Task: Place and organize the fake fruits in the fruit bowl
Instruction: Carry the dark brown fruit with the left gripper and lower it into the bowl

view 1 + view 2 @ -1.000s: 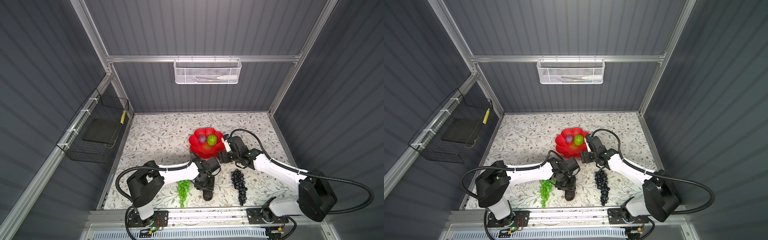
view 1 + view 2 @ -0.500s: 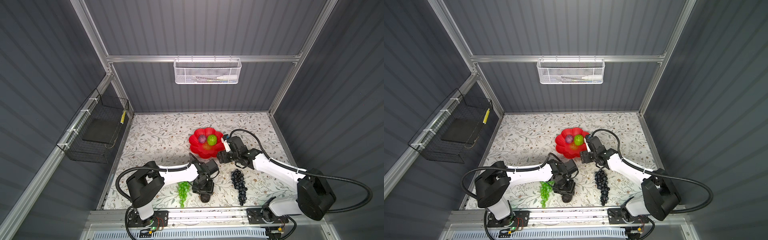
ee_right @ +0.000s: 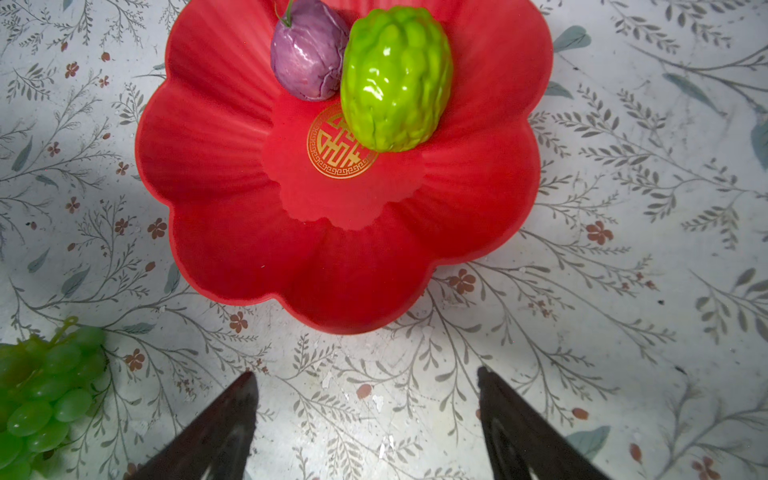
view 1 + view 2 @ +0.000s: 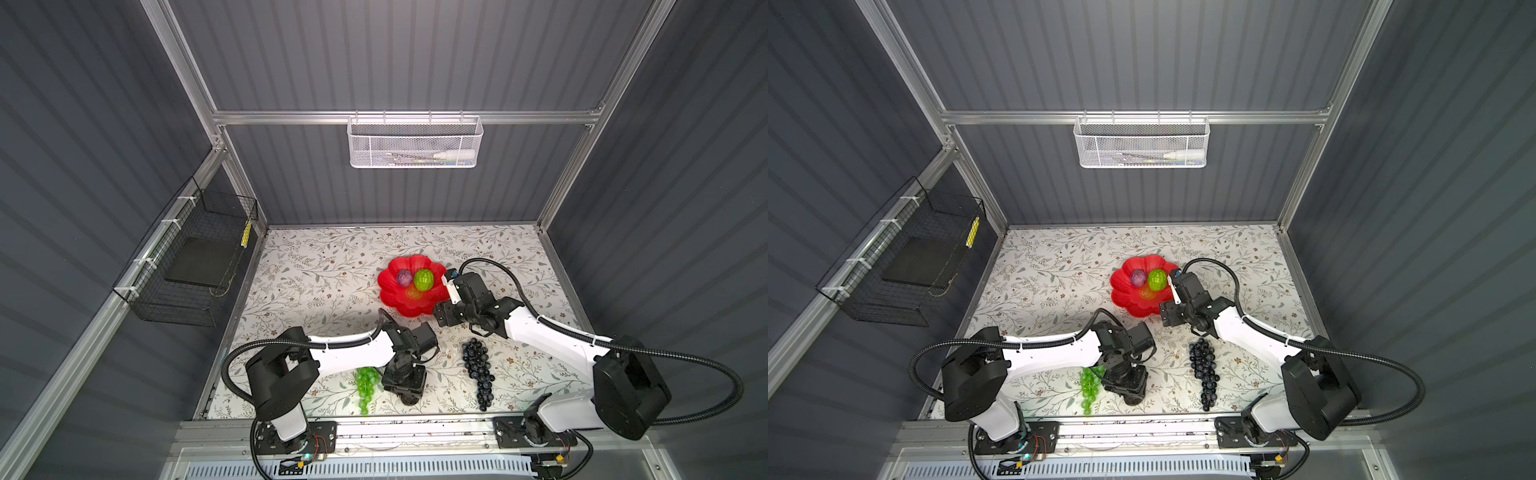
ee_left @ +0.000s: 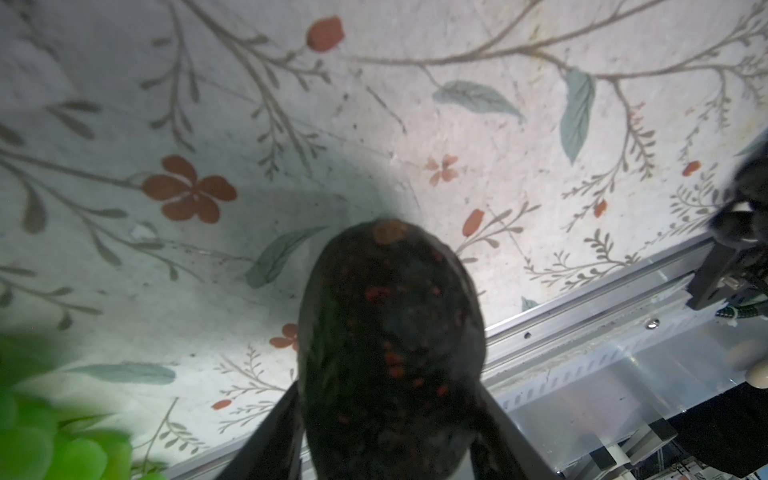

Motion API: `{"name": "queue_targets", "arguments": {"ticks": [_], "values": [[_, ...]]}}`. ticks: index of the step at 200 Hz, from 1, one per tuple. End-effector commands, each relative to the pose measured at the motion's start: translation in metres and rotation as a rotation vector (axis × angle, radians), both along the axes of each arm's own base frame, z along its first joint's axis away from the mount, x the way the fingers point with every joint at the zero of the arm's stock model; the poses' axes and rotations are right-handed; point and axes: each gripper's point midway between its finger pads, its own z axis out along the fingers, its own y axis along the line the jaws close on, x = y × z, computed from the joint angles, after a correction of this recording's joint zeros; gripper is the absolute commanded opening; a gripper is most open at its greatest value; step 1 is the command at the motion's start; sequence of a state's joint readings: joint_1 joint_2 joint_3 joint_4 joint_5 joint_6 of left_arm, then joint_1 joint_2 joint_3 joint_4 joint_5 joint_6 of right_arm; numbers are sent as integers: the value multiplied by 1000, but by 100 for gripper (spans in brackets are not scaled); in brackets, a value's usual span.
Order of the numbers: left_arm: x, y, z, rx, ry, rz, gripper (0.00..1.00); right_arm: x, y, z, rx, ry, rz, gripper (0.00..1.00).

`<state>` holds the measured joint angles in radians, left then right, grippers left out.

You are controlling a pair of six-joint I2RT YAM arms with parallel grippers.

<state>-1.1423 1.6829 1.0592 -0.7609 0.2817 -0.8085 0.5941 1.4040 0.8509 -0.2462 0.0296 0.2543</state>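
The left arm and the right arm each have a smooth white link between black joints, with a big black block at the shoulder. A black ribbed hose loops along each arm. The right hand has dark fingers that become narrow toward the tip.
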Motion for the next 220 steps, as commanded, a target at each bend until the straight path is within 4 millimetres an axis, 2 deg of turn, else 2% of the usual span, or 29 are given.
{"name": "queue_targets", "arguments": {"ticks": [1,12,41,73,97,116,120,138,173,191,220], "values": [[-3,0,2,14,9,-21,46,4,0,3,1,-11,-6,83],[-3,1,2,17,3,-22,40,4,0,2,2,-9,-8,83],[1,5,6,26,-30,-36,39,6,2,6,11,-18,-6,83],[28,-3,36,-21,-127,-57,41,7,1,13,10,-39,-5,83],[71,-12,68,-95,-194,-35,42,7,-2,22,13,-67,-12,83],[115,-13,85,-128,-254,-21,42,6,-4,28,43,-63,-18,83],[129,-18,96,-148,-287,-21,42,6,-4,29,57,-57,-20,83],[170,-20,105,-147,-331,-28,42,6,-9,35,131,-23,-39,83],[235,-17,104,-135,-395,-14,43,2,-28,38,162,-23,-81,82],[255,-20,93,-129,-400,-27,44,0,-34,35,153,-13,-90,82],[272,-20,70,-110,-384,-60,45,-6,-39,32,152,-8,-104,82]]}}
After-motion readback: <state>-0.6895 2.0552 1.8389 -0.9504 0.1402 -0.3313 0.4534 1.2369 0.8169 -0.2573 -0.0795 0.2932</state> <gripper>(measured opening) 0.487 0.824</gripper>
